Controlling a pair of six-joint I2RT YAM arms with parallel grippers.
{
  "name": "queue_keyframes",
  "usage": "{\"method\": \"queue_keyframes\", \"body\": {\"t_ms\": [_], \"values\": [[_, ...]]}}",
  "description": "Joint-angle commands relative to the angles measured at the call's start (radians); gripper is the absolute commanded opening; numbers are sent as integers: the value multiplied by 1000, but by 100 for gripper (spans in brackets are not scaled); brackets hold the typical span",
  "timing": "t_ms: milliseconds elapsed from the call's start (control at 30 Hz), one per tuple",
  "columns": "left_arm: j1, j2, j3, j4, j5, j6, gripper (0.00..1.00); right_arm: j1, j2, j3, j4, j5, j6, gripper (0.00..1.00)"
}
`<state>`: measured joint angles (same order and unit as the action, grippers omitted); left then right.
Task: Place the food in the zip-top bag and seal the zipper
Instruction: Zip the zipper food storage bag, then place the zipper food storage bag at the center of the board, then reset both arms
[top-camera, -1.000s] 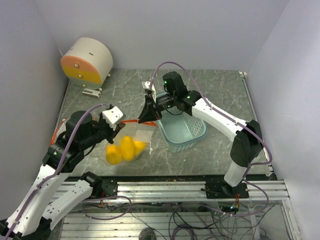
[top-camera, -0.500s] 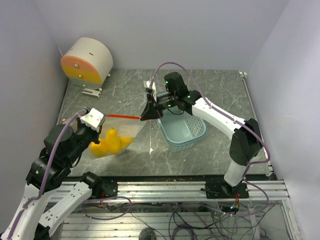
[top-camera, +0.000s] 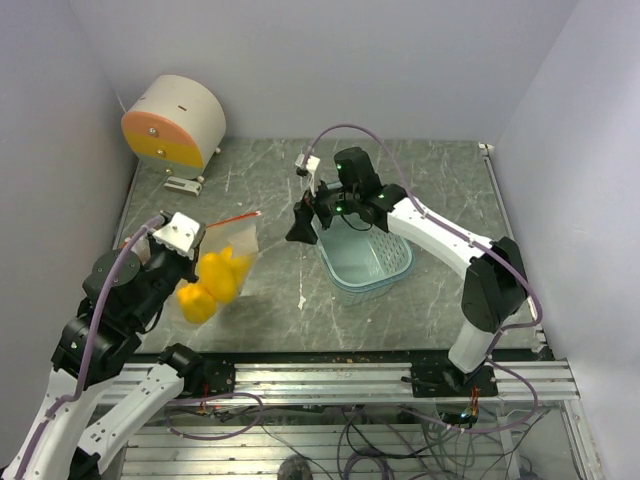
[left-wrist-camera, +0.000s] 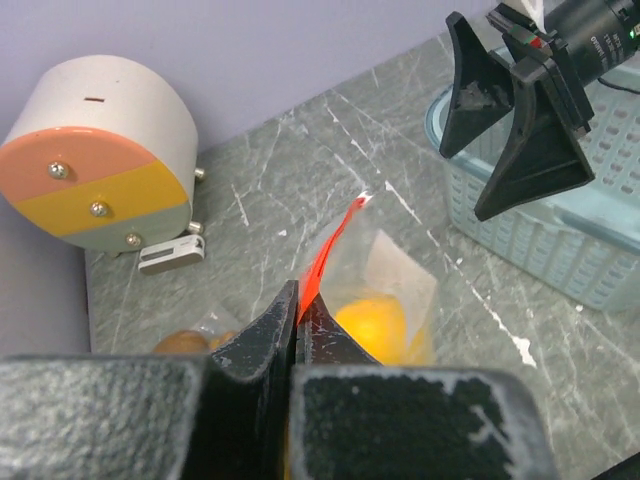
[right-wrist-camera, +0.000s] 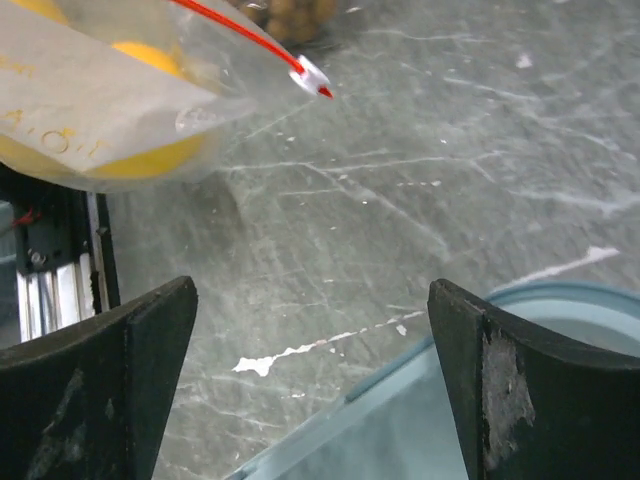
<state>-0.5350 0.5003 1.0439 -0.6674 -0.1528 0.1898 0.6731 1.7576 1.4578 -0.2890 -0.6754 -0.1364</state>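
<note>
Left tool (left-wrist-camera: 298, 300) is pressed together, pinching the red zipper strip (top-camera: 235, 217) of one of two zip-top bags (top-camera: 242, 238), which hangs above the tabletop (top-camera: 440, 180) near its left edge. Yellow fruits (top-camera: 215, 278) sit inside it, blurred together, so no firm count. Right tool (top-camera: 304, 222) is spread wide and holds nothing, hanging by the left rim of the single light-blue basket (top-camera: 400, 262) at mid-tabletop. One brown grape bunch (right-wrist-camera: 295, 15) peeks out just past the bag. One round drum (top-camera: 175, 120), with a pink-and-yellow face, stands in the far left corner. There's faint print on the bag, unreadable.
</note>
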Motion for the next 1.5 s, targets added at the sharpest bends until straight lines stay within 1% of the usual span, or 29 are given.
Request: {"method": "queue_keyframes", "body": {"t_ms": [0,67,133,200,300,367,433,467,500,533,567,600,633,733,867,1100,1467], "values": [[-2,35,-23,149,13,-76,7,-10,-105,-12,133,139,178,100],[-2,59,-55,217,6,-129,7,-13,-139,-13,137,231,247,100],[-2,80,-103,323,-12,-176,7,-13,-170,-22,130,332,300,100],[-2,109,-153,488,-70,-220,7,-15,-209,-57,140,415,333,100],[-2,172,-217,691,-206,-244,7,-15,-265,-118,174,513,361,100],[-2,213,-253,802,-295,-251,7,-15,-296,-149,183,569,372,100],[-2,247,-282,877,-354,-285,7,-15,-316,-162,166,614,384,100],[-2,259,-289,890,-367,-306,9,-14,-326,-166,156,635,387,100],[-2,269,-287,879,-366,-328,17,-15,-335,-174,147,657,391,100],[-2,278,-275,849,-352,-348,35,-15,-347,-185,141,677,399,100],[-2,285,-261,800,-324,-358,73,-14,-359,-197,140,695,407,100],[-2,291,-246,775,-308,-364,95,-14,-369,-211,139,709,417,100],[-2,293,-234,728,-280,-367,99,-15,-378,-221,136,720,427,100],[-2,291,-203,645,-207,-352,100,-15,-387,-236,112,738,451,100],[-2,271,-190,574,-163,-368,100,-15,-393,-248,77,759,469,100],[-2,207,-223,552,-161,-377,100,-15,-430,-294,69,804,479,100],[-2,205,-219,539,-141,-366,100,-15,-442,-305,37,852,503,100]]}}
